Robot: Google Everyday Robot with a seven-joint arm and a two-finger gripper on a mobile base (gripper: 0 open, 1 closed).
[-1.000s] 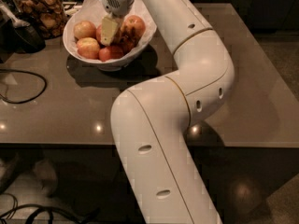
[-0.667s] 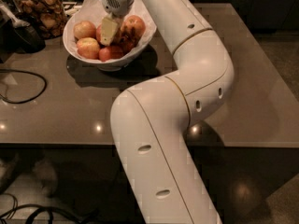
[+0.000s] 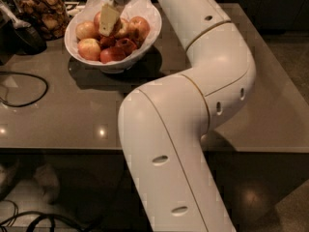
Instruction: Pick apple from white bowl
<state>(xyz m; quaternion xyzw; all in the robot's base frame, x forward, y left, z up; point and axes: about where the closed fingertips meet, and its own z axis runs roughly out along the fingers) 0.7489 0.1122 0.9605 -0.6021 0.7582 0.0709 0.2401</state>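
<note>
Near the table's (image 3: 72,115) far left corner, the gripper (image 3: 110,22) is held in the bowl (image 3: 126,61); its grip cannot be told. The apple (image 3: 139,27) should be straddled squarely.

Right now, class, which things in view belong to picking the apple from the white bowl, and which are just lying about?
Job in hand: apple; white bowl; gripper, low over the fruit in the bowl.

Lying about: other apples; glass jar of snacks; black cable on the table.
</note>
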